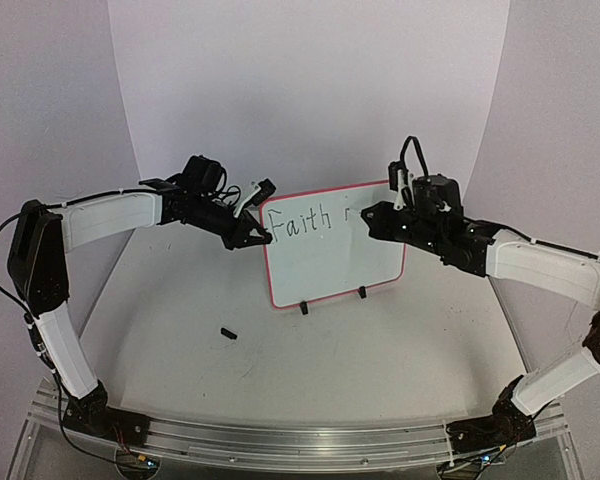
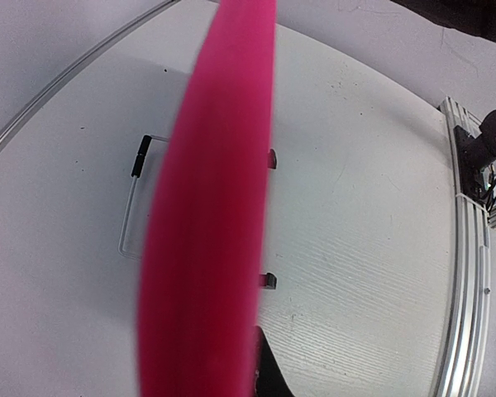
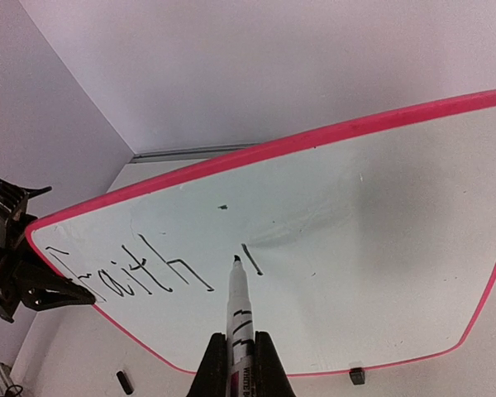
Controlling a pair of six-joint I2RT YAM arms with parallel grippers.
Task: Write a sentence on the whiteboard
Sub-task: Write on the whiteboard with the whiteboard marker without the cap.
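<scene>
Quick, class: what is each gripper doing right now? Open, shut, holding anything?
Left gripper: shut on the whiteboard, at its left edge.
Right gripper: shut on a marker.

The middle of the table (image 1: 400,350) is blocked by the upright whiteboard (image 1: 330,265). Its left edge is taken up by the left gripper (image 1: 258,238), clamped on the frame. Its right half is fronted by the right gripper (image 1: 372,218) and the marker (image 3: 238,314) gripped in it. Open tabletop is left before the board's feet, where a small black cylinder (image 1: 228,333) lies towards the left. The space behind is bounded by the curved white backdrop (image 1: 310,90).
</scene>
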